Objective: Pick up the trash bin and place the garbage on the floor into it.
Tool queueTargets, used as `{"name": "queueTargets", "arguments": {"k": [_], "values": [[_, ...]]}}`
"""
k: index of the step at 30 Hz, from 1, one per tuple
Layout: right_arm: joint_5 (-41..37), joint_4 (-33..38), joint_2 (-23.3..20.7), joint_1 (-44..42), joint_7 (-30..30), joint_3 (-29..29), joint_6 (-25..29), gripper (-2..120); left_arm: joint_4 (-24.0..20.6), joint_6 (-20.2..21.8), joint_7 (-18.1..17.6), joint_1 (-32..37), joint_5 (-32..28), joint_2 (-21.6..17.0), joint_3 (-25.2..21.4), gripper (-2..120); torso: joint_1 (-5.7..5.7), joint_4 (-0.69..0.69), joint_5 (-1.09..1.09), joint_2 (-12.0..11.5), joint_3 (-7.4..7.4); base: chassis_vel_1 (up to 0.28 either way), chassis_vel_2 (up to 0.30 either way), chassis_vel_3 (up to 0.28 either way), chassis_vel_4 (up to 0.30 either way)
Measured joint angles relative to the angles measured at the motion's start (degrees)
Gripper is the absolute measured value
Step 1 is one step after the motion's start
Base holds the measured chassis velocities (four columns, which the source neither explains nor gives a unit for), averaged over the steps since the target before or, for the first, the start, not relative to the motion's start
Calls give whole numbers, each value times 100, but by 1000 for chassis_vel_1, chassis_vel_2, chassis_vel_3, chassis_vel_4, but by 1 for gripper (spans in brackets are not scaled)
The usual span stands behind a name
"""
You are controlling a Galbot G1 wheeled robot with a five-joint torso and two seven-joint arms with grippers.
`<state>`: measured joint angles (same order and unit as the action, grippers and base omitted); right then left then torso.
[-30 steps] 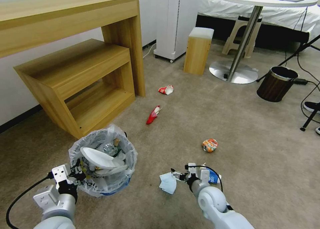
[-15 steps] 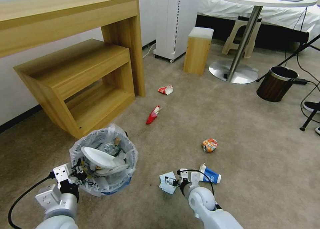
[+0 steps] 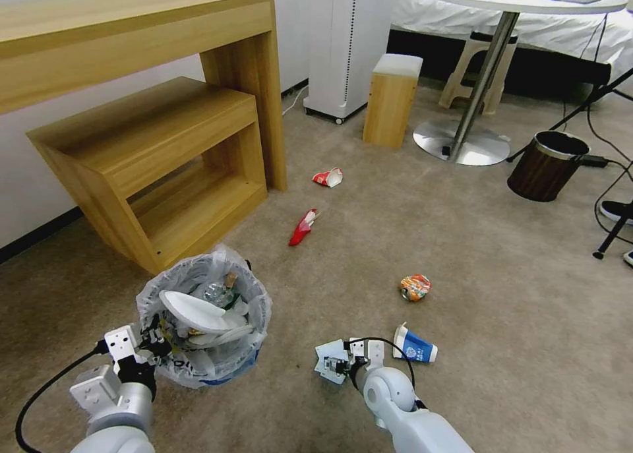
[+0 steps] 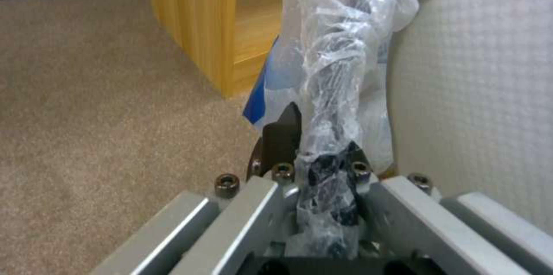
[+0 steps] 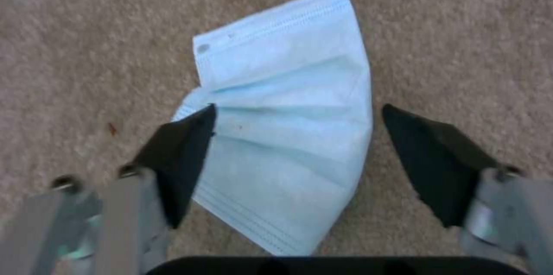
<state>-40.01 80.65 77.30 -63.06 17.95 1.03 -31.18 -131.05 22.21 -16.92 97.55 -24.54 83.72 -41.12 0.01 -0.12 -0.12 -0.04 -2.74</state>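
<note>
The left gripper point(image 3: 155, 339) is clenching the bagged rim of the trash bin point(image 3: 204, 321), which is sitting on the beige carpet point(image 3: 501, 275) near the wooden desk point(image 3: 132, 110). The right gripper point(image 5: 297, 130) is hanging spread wide over the blue face mask point(image 5: 288, 137), just beside the blue-white paper cup point(image 3: 414, 346).

Bag-lined trash bin point(image 3: 204, 321) stands upright, part-full — pale blue face mask point(image 5: 282, 111) lies flat on beige floor point(image 3: 501, 295).

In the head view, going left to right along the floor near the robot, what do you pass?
Left gripper → trash bin → blue face mask under the right gripper → blue-white paper cup, with the orange wrapper just behind it.
</note>
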Motion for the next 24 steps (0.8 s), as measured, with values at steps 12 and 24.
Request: {"name": "queueTargets", "arguments": {"k": [12,24], "values": [[194,-179,-4,90,-107,-69,49,24,63,0,-5,-47,0,-12,3,0,0,0,0,0,0,0,0,0,0],[368,-54,-121,44,-280,-115,464,0,134,-4,-16,-110,14,19,27,0,-1,0,0,0,0,0,0,0,0]]}}
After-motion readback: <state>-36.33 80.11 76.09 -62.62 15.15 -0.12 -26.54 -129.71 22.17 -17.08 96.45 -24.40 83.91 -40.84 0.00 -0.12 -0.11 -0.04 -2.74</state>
